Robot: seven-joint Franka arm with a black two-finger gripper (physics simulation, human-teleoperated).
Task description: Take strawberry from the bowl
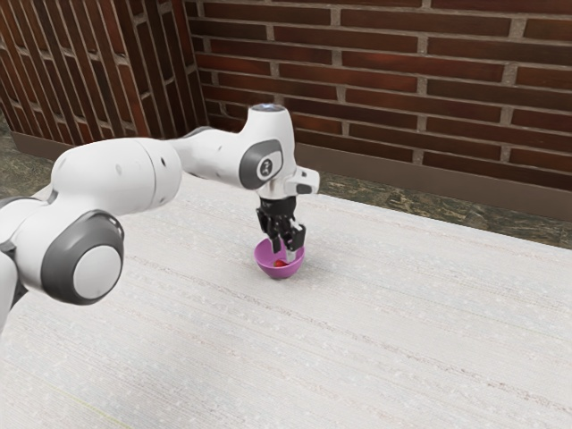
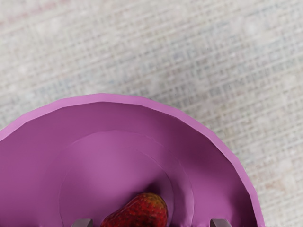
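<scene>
In the exterior view my gripper points down into the purple bowl, its fingers apart and their tips inside the rim. The red strawberry lies in the bowl, just below the fingers. The wrist view has the strawberry on the floor of the bowl. Both fingertips of the open gripper peek in at the lower edge, one on each side of the strawberry, with gaps between them and the fruit.
A pale, streaked table surrounds the bowl. Behind the table's far edge stands a brick wall, with a brown baseboard along its foot.
</scene>
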